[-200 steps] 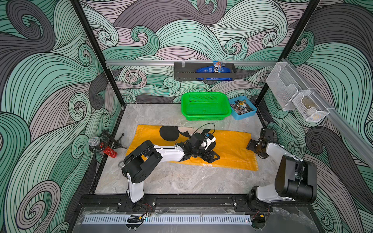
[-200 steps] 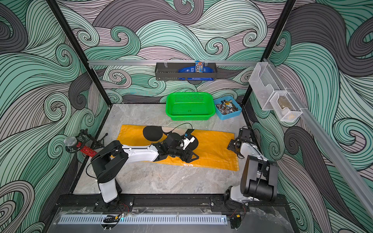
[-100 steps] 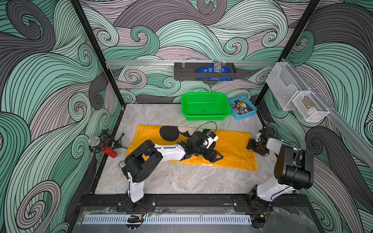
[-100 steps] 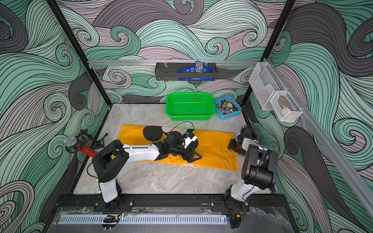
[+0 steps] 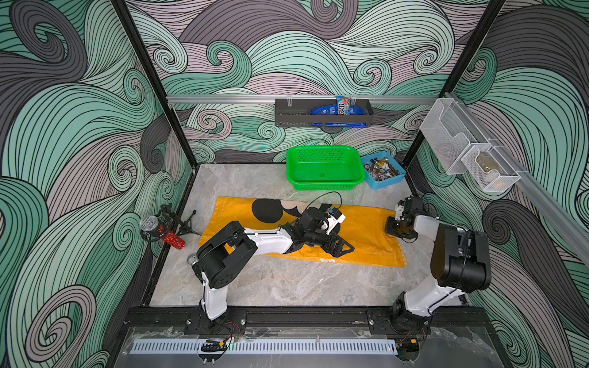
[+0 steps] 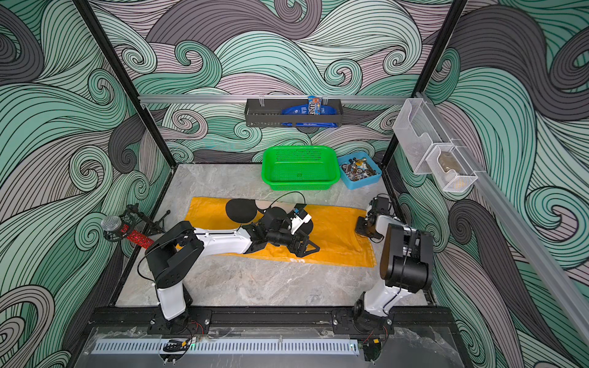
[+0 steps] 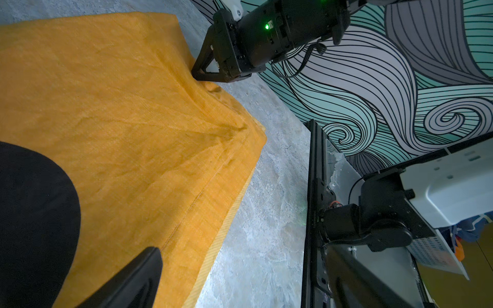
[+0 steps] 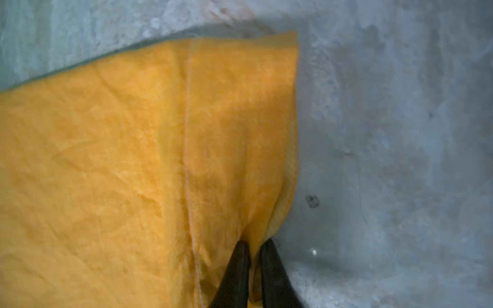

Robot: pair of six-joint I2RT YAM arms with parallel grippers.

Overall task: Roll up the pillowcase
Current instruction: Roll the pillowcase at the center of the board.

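**A:** Entry, far left: microphone (image 5: pixel 161 230) on its stand, clear of the cloth.

**B:** Next: pillowcase (image 5: pixel 366 237), mustard, lay flat and unrolled across the middle of the desk (image 5: pixel 287 283), black print toward its left end.

**A:** Left pincer (image 5: pixel 338 247): released, jaws spread, low over the cloth's middle. Right pincer (image 8: pixel 253 244): clenched on the pillowcase's right hem, fabric tented toward it.

**B:** Hazards?

**A:** The pinch was thin and near the edge, so it could slip, or catch one layer only. The left arm (image 5: pixel 271 239) lay across the cloth and would likely block or drag a roll.

**B:** Room?

**A:** Bare desk in front. Green basket (image 5: pixel 325 183) and blue bin (image 5: pixel 387 181) stood near behind. The right wall was close.
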